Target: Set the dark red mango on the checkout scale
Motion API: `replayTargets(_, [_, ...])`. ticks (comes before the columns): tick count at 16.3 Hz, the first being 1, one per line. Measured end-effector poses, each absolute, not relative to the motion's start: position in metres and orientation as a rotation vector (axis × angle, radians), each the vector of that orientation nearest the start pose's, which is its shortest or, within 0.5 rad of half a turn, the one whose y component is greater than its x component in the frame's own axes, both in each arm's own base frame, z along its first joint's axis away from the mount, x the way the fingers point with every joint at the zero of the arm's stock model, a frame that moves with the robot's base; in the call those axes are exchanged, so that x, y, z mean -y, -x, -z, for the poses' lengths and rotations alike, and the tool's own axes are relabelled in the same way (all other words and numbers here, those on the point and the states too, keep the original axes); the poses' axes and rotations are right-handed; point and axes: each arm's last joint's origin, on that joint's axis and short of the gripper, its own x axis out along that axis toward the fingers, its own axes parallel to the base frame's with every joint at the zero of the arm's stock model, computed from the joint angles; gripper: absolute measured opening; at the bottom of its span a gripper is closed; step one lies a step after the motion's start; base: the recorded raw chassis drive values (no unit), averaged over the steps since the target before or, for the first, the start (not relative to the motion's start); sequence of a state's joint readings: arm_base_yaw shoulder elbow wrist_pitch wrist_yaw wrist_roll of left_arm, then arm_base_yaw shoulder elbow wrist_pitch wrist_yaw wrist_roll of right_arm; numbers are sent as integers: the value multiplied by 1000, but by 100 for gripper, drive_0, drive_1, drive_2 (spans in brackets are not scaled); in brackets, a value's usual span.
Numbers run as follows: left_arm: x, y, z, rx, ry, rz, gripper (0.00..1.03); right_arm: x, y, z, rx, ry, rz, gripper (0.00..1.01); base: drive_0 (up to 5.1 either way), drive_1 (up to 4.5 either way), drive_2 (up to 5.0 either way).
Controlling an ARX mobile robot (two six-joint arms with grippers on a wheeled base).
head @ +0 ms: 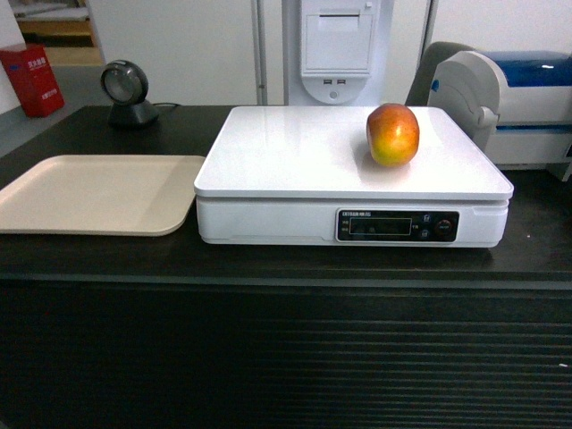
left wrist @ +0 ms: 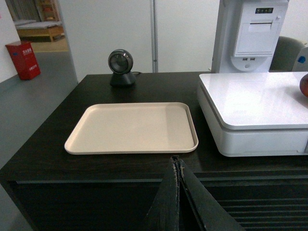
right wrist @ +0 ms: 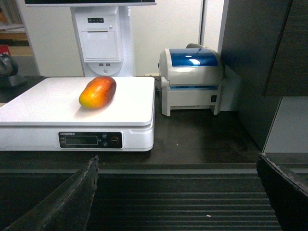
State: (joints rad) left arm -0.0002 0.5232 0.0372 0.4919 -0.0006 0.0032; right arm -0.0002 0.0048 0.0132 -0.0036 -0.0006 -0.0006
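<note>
Dark red mango [right wrist: 97, 92] rests on scale [right wrist: 72, 108] platform, ahead-left of right gripper [right wrist: 178, 192], long axis slanting away. Right gripper wide open, empty; left gripper [left wrist: 177, 192] closed, empty.

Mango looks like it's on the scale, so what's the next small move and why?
Probably just hold both arms back. The dark red mango already lies on the scale platform, untouched, with the right tool open and empty short of the checkout.
</note>
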Motion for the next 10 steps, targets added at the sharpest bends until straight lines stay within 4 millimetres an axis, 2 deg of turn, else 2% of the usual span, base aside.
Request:
replayTargets(2, [0, -129, -167, -5, -3, -1, 2, 0, -97, -167, 5, 1, 0, 98, 0, 0, 0])
replayTargets(10, [0, -118, -170, 10, -3, 0, 2, 0, -97, -167, 5, 1, 0, 98, 0, 0, 0])
